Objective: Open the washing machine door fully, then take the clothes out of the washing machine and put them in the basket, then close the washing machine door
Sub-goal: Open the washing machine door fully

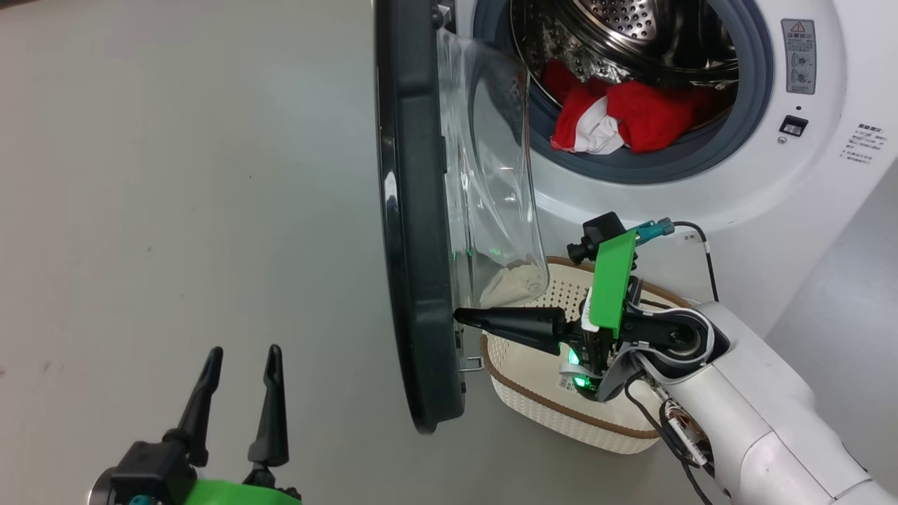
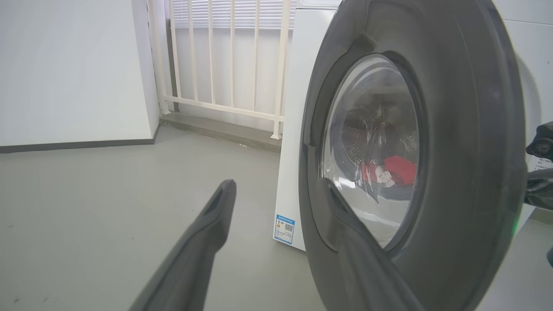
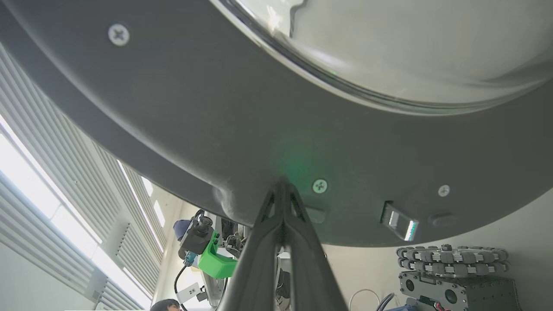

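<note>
The washing machine door stands swung out, edge-on in the head view, its clear glass bowl bulging toward the machine. My right gripper is shut, its tip pressed against the door's inner rim near the bottom. Red clothes with white trim lie in the steel drum of the white washing machine; they also show through the door glass. The cream basket sits on the floor below the opening, under my right arm. My left gripper hangs open at the lower left, outside the door.
Grey floor spreads wide to the left of the door. A white railing and a white wall stand behind the machine. The robot's wheeled base shows under the door rim in the right wrist view. A metal latch hook juts from the door's lower edge.
</note>
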Motion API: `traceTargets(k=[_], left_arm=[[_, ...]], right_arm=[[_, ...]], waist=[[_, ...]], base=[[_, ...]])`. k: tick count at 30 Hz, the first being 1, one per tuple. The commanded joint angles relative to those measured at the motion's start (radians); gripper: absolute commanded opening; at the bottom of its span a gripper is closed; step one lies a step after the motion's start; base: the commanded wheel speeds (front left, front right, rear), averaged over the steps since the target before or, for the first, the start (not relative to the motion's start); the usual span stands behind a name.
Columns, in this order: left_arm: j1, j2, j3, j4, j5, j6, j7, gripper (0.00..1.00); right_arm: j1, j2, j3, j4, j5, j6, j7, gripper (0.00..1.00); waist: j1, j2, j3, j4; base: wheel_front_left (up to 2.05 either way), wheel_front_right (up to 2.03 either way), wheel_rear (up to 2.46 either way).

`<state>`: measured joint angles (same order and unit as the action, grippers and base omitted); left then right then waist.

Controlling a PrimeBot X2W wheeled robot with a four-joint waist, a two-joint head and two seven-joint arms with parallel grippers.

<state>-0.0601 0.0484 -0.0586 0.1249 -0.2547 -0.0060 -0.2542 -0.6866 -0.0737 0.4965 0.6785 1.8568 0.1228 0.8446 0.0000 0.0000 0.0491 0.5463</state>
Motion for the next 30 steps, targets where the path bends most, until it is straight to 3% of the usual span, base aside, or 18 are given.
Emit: traceTargets(k=[1, 16, 17, 18, 19, 20, 30], left_arm=[[-0.003, 0.011, 0.040, -0.034, 0.003, 0.009, -0.008, 1.00], [0.013, 0.007, 0.049, -0.050, -0.002, 0.017, -0.008, 1.00], [0.013, 0.007, 0.048, -0.048, -0.002, 0.016, -0.008, 1.00], [0.013, 0.007, 0.046, -0.046, -0.001, 0.015, -0.008, 1.00], [0.012, 0.007, 0.044, -0.044, 0.000, 0.014, -0.008, 1.00], [0.011, 0.007, 0.043, -0.041, 0.000, 0.013, -0.008, 1.00], [-0.010, 0.007, 0.017, 0.014, -0.002, -0.005, -0.005, 1.00]], right_arm=[[-0.034, 0.023, 0.012, -0.023, 0.011, 0.008, -0.001, 0.00], [-0.060, 0.023, 0.054, 0.002, -0.006, 0.008, -0.044, 0.00], [-0.058, 0.023, 0.051, 0.000, -0.014, 0.008, -0.053, 0.28], [-0.055, 0.023, 0.046, -0.002, -0.022, 0.008, -0.063, 0.48], [-0.050, 0.023, 0.040, -0.004, -0.030, 0.008, -0.072, 0.85], [-0.046, 0.023, 0.033, -0.007, -0.040, 0.008, -0.079, 1.00], [0.043, -0.019, -0.004, -0.109, -0.205, 0.008, -0.196, 1.00]], waist=[[0.0000, 0.0000, 0.002, 0.001], [0.0000, 0.0000, 0.000, 0.000], [0.0000, 0.0000, -0.002, -0.001], [0.0000, 0.0000, -0.004, -0.002], [0.0000, 0.0000, -0.007, -0.003], [0.0000, 0.0000, -0.010, -0.004], [0.0000, 0.0000, -0.051, -0.026]], base=[[0.00, 0.00, 0.00], [0.00, 0.00, 0.00], [0.00, 0.00, 0.00], [0.00, 0.00, 0.00], [0.00, 0.00, 0.00], [0.00, 0.00, 0.00], [0.00, 0.00, 0.00]])
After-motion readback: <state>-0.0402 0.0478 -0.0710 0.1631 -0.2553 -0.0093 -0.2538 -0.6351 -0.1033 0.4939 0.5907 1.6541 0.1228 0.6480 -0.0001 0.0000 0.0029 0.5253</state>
